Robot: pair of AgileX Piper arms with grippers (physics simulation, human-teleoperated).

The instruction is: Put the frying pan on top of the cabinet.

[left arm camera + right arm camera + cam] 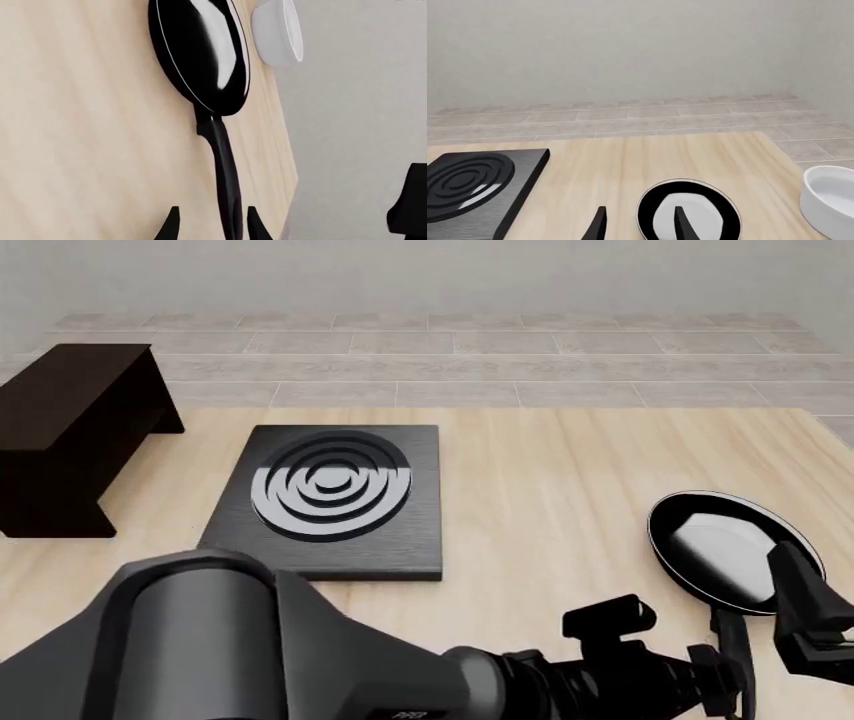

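L gripper (212, 225) jaws were spread, the frying pan (721, 550) handle between the 2 tips, not yet pinched. R gripper (639, 225) jaws also apart, empty. Step: pre-grasp; next likely needs closing, lifting, carrying to cabinet (74, 435), upper left of front view. Pan sat lower right on counter (561, 490).

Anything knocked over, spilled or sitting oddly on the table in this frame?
Nothing stands out. The frying pan lies flat and upright, the ringed slab sits flat, the cabinet stands upright, and the white bowl is upright with no spill showing.
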